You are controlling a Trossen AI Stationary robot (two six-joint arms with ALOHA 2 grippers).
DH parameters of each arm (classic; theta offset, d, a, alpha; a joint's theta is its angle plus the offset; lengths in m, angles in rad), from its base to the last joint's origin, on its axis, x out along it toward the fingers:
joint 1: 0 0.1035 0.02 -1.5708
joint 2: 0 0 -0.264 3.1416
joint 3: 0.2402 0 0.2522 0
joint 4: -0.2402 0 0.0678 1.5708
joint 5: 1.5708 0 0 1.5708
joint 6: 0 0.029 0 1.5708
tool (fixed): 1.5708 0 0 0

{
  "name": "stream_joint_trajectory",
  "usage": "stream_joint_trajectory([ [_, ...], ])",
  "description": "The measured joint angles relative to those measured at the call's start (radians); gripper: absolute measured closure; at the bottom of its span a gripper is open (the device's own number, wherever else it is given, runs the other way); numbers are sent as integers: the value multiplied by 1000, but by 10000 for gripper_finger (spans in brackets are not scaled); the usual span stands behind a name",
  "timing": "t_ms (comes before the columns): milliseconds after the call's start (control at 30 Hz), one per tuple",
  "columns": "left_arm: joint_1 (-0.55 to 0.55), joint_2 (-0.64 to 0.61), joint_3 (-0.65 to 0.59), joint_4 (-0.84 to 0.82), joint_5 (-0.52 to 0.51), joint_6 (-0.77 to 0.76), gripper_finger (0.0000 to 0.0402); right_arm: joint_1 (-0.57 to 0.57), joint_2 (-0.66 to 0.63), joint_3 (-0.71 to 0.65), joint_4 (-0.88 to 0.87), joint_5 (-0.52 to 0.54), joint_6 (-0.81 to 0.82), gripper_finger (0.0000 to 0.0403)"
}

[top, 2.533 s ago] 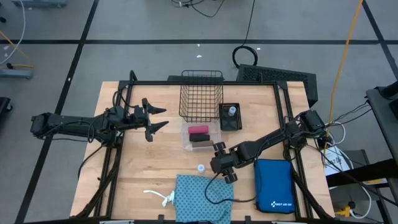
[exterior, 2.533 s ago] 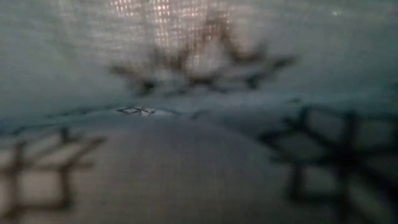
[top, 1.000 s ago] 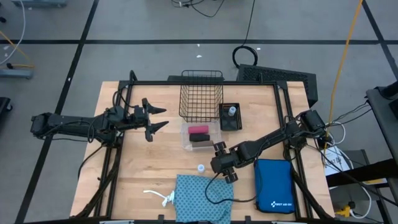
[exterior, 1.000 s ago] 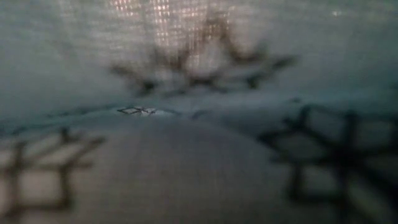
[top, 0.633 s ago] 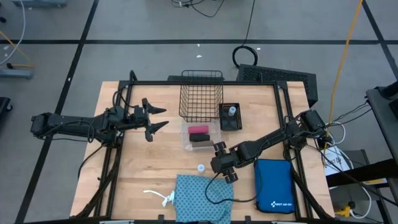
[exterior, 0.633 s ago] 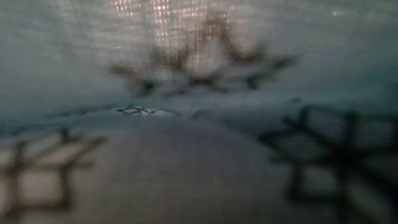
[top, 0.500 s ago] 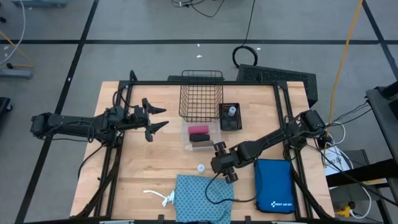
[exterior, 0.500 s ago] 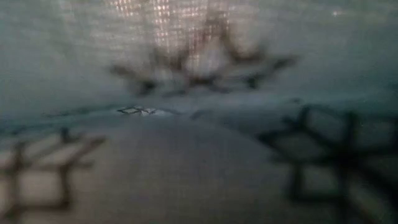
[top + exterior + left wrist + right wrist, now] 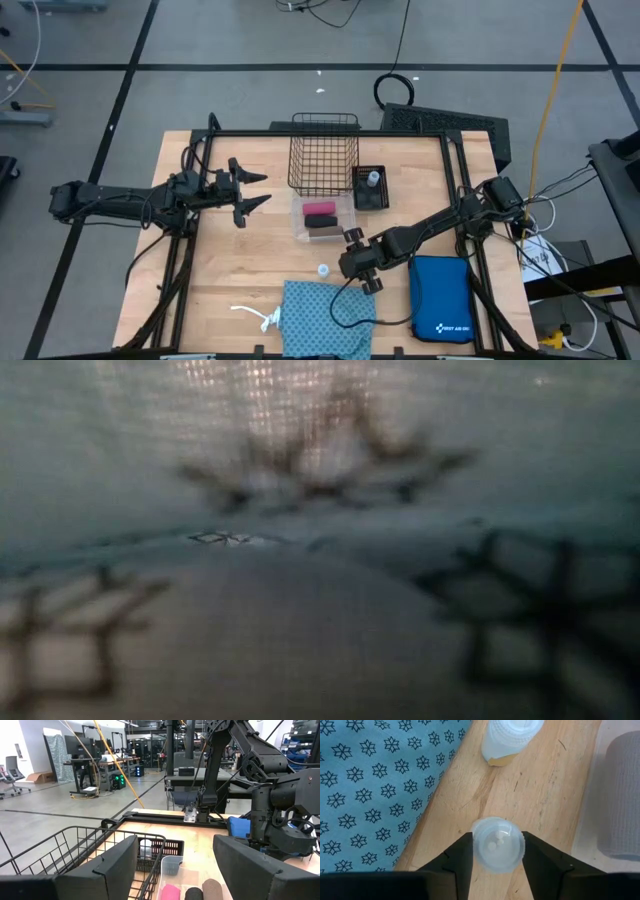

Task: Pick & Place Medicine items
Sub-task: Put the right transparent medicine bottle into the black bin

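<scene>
My right gripper (image 9: 356, 264) points down at the table's middle, shut on a white-capped clear vial (image 9: 497, 844). A second vial (image 9: 323, 270) stands on the wood beside the teal patterned cloth (image 9: 325, 320), whose white string (image 9: 256, 315) lies at its left. A third vial (image 9: 373, 179) sits in a black tray. The pink roll (image 9: 320, 208) and brown roll (image 9: 323, 222) lie in a clear tray. My left gripper (image 9: 262, 189) hovers open at the table's left, level, facing the trays. In the low view, cloth (image 9: 320, 540) fills the frame. My right gripper pinches the vial by its white cap (image 9: 509, 851) between the two fingers (image 9: 462, 855), coming from above and pointing down. The vial stays upright in the hold. Whether its base rests on the wood or is lifted, I cannot tell.
A wire basket (image 9: 323, 150) stands at the far middle, beside the black tray (image 9: 360, 190). A big blue zip case (image 9: 441, 300) lies near the right edge. Black frame rails (image 9: 300, 133) border the table. Bare wood lies left of the clear tray (image 9: 300, 228).
</scene>
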Motion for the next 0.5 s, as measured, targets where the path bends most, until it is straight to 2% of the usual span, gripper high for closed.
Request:
stream_joint_trajectory([
  [500,0,0,0,0,0,0,133,0,0,0,0,2,6,266],
])
